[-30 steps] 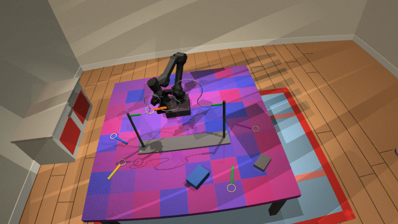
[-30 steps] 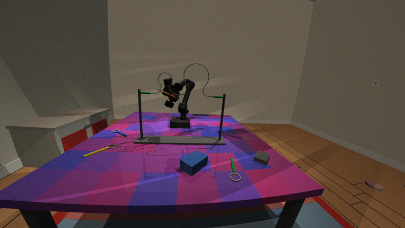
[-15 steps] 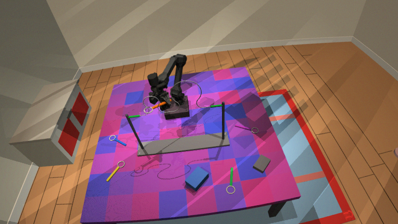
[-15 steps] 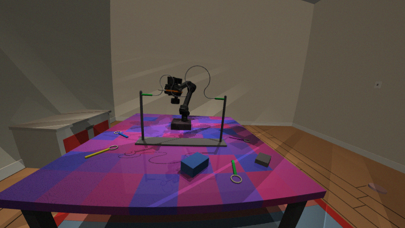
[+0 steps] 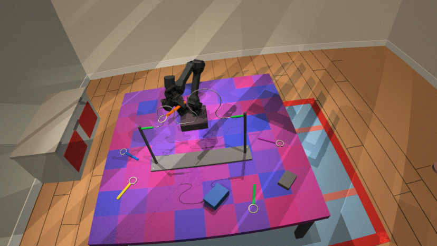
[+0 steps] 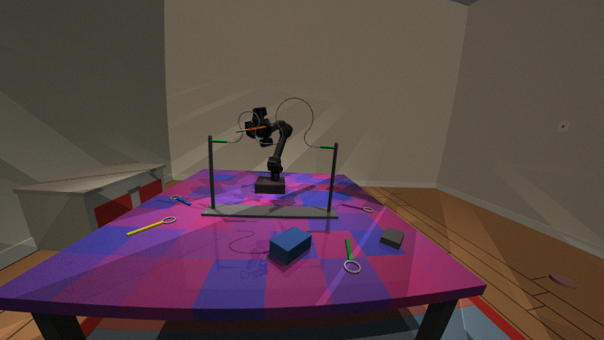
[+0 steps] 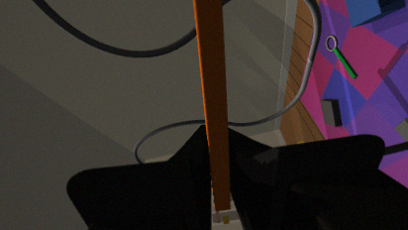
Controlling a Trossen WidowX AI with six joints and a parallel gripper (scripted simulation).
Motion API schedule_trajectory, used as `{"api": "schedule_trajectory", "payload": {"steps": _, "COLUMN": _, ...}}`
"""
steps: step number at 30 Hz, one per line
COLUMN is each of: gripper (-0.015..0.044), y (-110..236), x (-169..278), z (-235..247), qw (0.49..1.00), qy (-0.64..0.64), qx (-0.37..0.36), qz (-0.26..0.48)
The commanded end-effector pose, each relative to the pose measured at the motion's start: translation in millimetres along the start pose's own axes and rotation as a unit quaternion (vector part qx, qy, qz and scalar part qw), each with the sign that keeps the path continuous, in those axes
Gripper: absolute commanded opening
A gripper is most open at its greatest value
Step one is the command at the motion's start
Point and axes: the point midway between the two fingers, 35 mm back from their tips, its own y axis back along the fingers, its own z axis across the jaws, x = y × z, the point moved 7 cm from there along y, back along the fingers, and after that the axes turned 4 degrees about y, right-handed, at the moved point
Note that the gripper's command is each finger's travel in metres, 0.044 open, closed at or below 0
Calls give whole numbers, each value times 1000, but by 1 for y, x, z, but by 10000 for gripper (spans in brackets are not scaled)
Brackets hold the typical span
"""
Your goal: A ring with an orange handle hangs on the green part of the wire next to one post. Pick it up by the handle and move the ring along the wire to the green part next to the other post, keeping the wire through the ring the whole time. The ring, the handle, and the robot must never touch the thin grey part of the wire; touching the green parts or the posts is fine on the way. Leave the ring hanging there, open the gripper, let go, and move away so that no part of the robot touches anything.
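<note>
My gripper [image 5: 180,106] [image 6: 265,126] [image 7: 210,130] is shut on the orange handle [image 5: 171,111] [image 6: 257,127] [image 7: 212,89] and holds it up in the air, nearly level. The ring [image 5: 158,120] at the handle's far end sits at the thin grey wire [image 5: 210,89] [image 6: 295,99] [image 7: 163,130], a short way past the left green part [image 5: 147,127] [image 6: 219,141] by the left post [image 5: 149,145]. I cannot tell whether the ring touches the wire. The right green part [image 5: 235,116] [image 6: 326,147] joins the right post [image 5: 245,131]. Both posts stand on a grey base plate [image 5: 214,157].
A blue block [image 5: 216,195] [image 6: 290,244] and a grey block [image 5: 287,179] [image 6: 392,237] lie in front. Loose rings with yellow [image 5: 123,190], blue [image 5: 132,156], green [image 5: 253,194] [image 7: 345,61] and magenta [image 5: 266,140] handles lie about. A cabinet [image 5: 45,131] stands to the left.
</note>
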Motion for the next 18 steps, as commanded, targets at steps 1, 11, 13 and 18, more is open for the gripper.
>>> {"api": "schedule_trajectory", "payload": {"steps": 1, "gripper": -150, "y": 0, "x": -2, "z": 9, "qw": 999, "qy": -28, "qx": -17, "qz": -4}}
{"api": "schedule_trajectory", "payload": {"steps": 11, "gripper": -150, "y": 1, "x": -6, "z": 26, "qw": 997, "qy": -67, "qx": -39, "qz": -5}}
{"api": "schedule_trajectory", "payload": {"steps": 13, "gripper": -150, "y": 2, "x": -6, "z": 28, "qw": 997, "qy": -67, "qx": -38, "qz": -5}}
{"api": "schedule_trajectory", "payload": {"steps": 18, "gripper": -150, "y": 2, "x": -7, "z": 30, "qw": 998, "qy": -56, "qx": -32, "qz": -4}}
